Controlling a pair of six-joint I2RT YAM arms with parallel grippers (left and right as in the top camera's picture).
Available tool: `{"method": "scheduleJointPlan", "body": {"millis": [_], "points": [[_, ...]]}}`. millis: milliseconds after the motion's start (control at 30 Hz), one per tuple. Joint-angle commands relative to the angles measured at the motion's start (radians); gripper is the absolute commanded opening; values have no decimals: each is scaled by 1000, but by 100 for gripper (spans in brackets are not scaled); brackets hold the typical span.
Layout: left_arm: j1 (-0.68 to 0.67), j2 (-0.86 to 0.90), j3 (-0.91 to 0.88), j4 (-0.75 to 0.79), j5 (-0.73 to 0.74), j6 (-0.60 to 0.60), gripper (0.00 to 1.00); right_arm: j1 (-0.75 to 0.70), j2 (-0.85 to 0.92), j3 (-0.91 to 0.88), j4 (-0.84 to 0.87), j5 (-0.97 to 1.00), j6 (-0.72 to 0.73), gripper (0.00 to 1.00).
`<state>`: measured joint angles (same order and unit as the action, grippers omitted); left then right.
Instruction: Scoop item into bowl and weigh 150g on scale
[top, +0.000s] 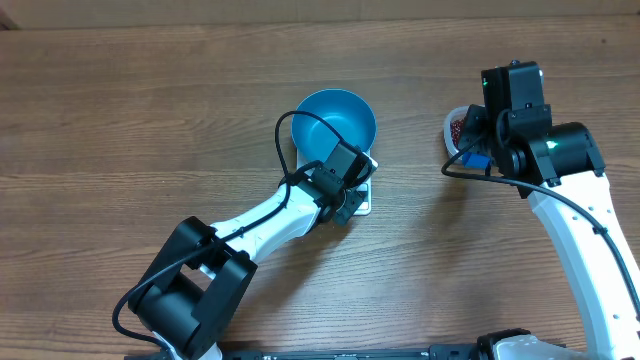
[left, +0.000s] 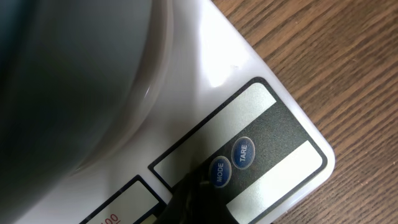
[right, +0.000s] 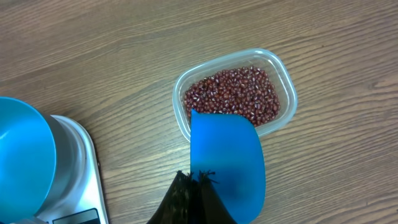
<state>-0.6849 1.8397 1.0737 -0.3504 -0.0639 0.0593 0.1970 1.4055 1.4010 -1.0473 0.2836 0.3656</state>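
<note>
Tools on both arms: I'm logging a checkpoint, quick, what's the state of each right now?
Left tool: closed, holding nothing, tip by the scale's MODE button.
Right tool: closed on the blue scoop.

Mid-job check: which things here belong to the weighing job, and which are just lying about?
For the job: beans in the clear tub; blue scoop in the right hand; blue bowl on the scale; left hand at the scale's buttons.
Lying about: nothing visible beyond these.
</note>
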Motion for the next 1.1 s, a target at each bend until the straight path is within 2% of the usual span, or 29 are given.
{"method": "scheduleJointPlan", "body": {"millis": [0, 1067], "points": [[4, 21, -7, -5, 12, 16, 4, 4, -9, 34, -3, -1, 4, 4], [12, 37, -7, -11, 12, 23, 4, 4, -21, 34, -9, -1, 3, 4]]}}
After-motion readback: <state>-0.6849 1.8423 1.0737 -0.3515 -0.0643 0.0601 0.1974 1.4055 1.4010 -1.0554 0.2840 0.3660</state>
